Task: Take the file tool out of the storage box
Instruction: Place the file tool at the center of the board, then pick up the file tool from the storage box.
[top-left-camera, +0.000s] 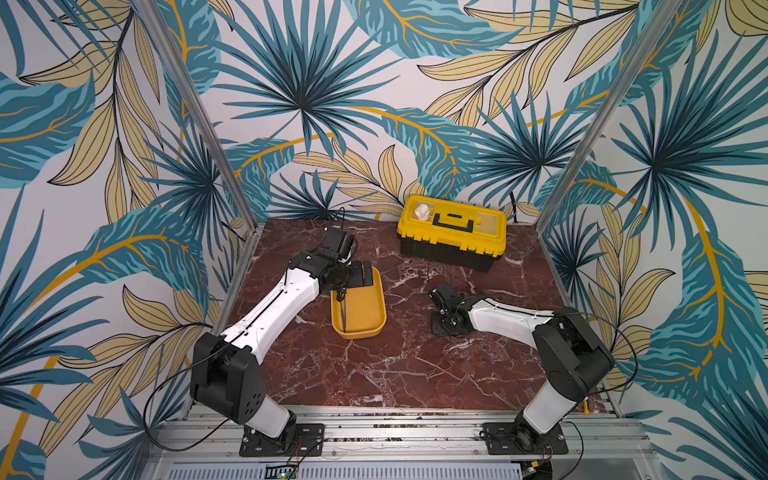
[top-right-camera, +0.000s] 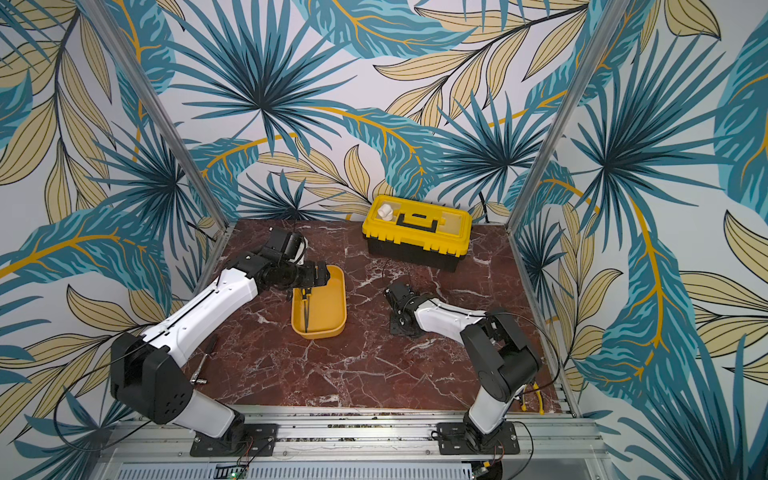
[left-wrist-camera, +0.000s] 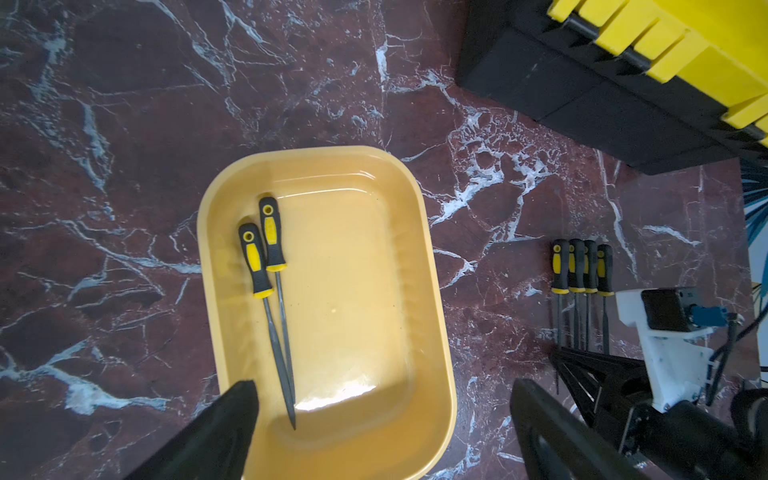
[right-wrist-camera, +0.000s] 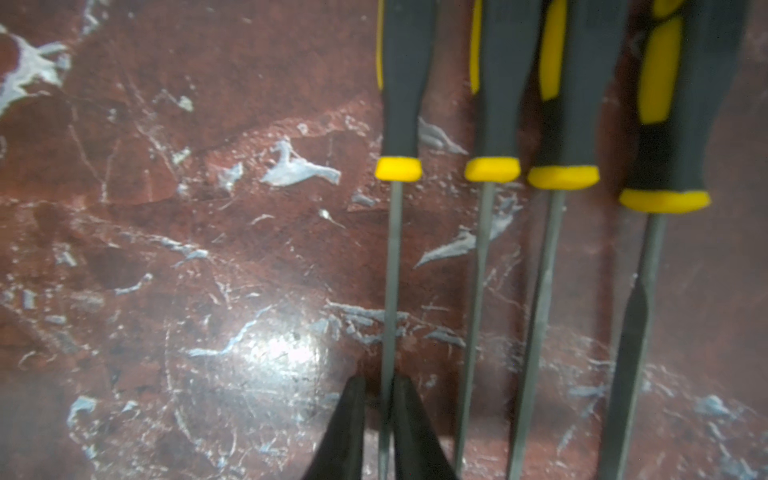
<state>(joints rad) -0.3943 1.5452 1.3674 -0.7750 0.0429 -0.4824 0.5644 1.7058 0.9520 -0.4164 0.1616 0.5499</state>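
Note:
The storage box is a shallow orange-yellow tub left of the table's middle. Two file tools with black-and-yellow handles lie side by side in it, seen as a thin dark line in both top views. My left gripper hovers over the box, jaws wide open and empty. Several more files lie in a row on the table to the right. My right gripper points down at them, its fingertips slightly apart on either side of the leftmost file's shaft.
A black toolbox with a yellow lid stands at the back right, a white piece on its lid. A hand tool lies at the front left. Yellow-handled pliers lie at the front right edge.

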